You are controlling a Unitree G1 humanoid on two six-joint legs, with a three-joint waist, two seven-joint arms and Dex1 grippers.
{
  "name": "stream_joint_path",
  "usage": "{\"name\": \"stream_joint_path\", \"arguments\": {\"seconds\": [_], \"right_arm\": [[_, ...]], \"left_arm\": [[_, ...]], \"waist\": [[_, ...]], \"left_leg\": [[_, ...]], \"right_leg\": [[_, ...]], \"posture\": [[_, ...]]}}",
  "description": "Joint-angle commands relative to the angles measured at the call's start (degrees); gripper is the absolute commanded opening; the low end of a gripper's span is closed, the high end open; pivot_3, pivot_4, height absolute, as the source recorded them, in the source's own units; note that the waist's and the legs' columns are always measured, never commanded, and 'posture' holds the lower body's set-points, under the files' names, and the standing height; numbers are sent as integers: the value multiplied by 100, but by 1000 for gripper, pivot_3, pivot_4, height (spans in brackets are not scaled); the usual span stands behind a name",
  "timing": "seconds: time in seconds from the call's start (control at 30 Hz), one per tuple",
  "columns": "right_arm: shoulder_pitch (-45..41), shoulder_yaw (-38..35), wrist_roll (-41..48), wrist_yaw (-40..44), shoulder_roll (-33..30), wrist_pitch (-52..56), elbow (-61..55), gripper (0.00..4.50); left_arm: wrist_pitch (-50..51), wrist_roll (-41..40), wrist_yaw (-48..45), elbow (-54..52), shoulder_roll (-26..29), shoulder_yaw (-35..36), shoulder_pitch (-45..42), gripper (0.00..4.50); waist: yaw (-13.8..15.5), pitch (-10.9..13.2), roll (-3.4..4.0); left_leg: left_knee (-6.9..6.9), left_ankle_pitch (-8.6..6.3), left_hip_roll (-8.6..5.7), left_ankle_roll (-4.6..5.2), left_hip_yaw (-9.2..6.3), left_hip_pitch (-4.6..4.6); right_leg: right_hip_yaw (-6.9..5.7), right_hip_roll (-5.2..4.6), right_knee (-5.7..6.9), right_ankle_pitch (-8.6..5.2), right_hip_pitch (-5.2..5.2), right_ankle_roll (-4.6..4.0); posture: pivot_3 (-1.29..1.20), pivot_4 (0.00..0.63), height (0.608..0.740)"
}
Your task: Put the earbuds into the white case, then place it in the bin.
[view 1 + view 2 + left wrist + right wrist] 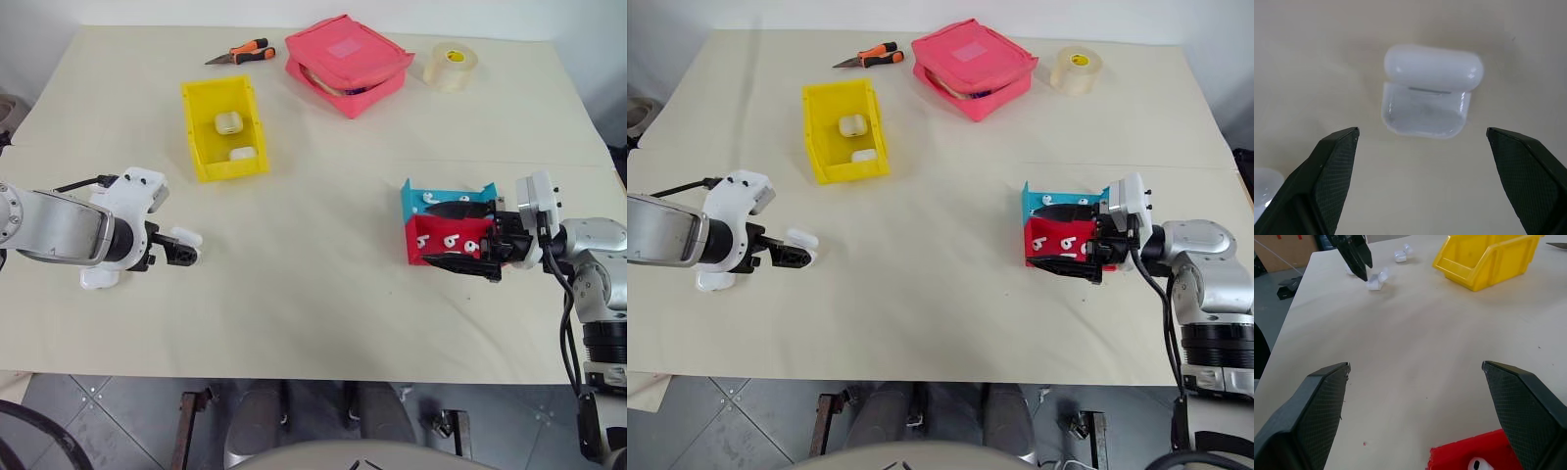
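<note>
Left gripper (186,245) spread wide, nothing between the fingers, hovering at the table's (313,294) 9 o'clock side, pointing down at an open white case (1426,93) lying on the tabletop. In the left wrist view: case lid flipped back, cavity exposed, long axis running crosswise to the fingers, hinge on the side away from the fingertips. Case apart from both left fingers (1327,171). Second white case (98,277) just beside the left wrist, toward 8 o'clock.

Right gripper (465,235) also released and spread, empty, lying about level and pointing toward 9 o'clock, straddling the small red tray (441,242), with the blue tray (431,196) touching the red one on its 12 o'clock side. Several earbuds (449,241) loose in the red tray; their stem directions too small to tell. More earbuds in the blue tray, beside the upper right finger.

Yellow bin (223,129) at about 11 o'clock, long axis running roughly 12 to 6, open top up, two closed white cases inside, one nearer 12 o'clock than the other. Bin well apart from both grippers.

Along the 12 o'clock edge: orange-handled pliers (241,54), pink pouch (347,63), roll of clear tape (451,66).
</note>
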Motion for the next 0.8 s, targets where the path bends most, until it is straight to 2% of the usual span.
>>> {"name": "stream_joint_path", "arguments": {"seconds": [0.03,0.43,0.8], "right_arm": [[74,-247,147,-56,-115,16,-283,4500],[263,-357,224,-166,-198,42,-459,4500],[412,-459,256,-293,-230,82,-620,4500]], "left_arm": [[250,501,-353,140,-98,143,-84,4436],[761,3054,-2146,122,-964,397,-251,4436],[782,4778,-3646,-4,-1409,244,-328,4436]], "waist": [[1,0,0],[36,0,0],[136,0,0]], "left_leg": [[0,0,0,0,0,0],[2,1,0,-1,6,0],[6,4,0,-3,9,2]], "right_leg": [[0,0,0,0,0,0],[0,5,1,0,-1,0],[1,3,9,0,-1,0]], "posture": [[0,150,740],[0,150,740],[0,150,740]]}}
